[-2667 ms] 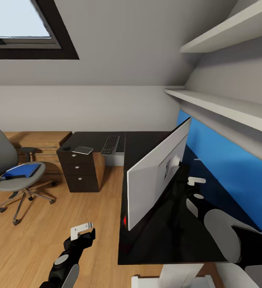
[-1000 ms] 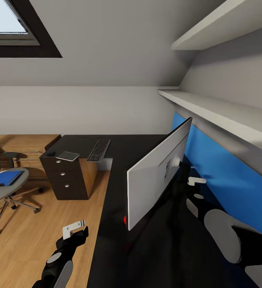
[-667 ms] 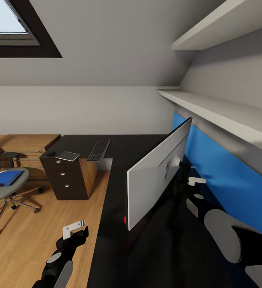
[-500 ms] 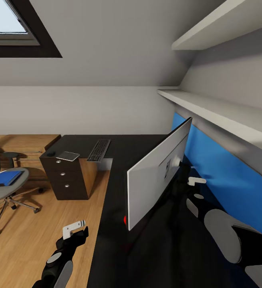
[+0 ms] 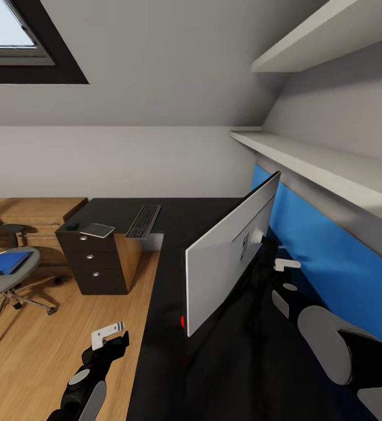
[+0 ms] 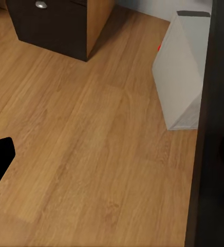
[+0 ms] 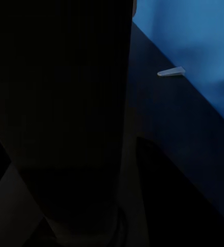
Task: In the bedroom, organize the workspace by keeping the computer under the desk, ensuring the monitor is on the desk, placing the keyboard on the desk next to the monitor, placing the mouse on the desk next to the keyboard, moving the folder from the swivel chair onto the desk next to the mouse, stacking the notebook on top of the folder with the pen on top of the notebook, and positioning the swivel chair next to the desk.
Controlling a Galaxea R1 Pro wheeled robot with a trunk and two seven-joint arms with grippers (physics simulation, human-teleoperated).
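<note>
- The monitor (image 5: 232, 251) stands on the black desk (image 5: 173, 222) at centre frame, its back turned toward the blue wall panel (image 5: 325, 257) on the right.
- The keyboard (image 5: 143, 220) lies on the desk's far part, left of centre, near a grey pad (image 5: 97, 230) over the drawer unit (image 5: 94, 266).
- The blue folder (image 5: 3, 263) rests on the swivel chair (image 5: 4, 275) at the left edge.
- The left gripper (image 5: 110, 334) hangs over the wood floor, lower left; whether its fingers are spread, I cannot tell.
- The right gripper (image 5: 284, 264) sits behind the monitor; its finger gap cannot be read.
- A white computer case (image 6: 181, 72) stands on the floor at the upper right of the left wrist view.
</note>
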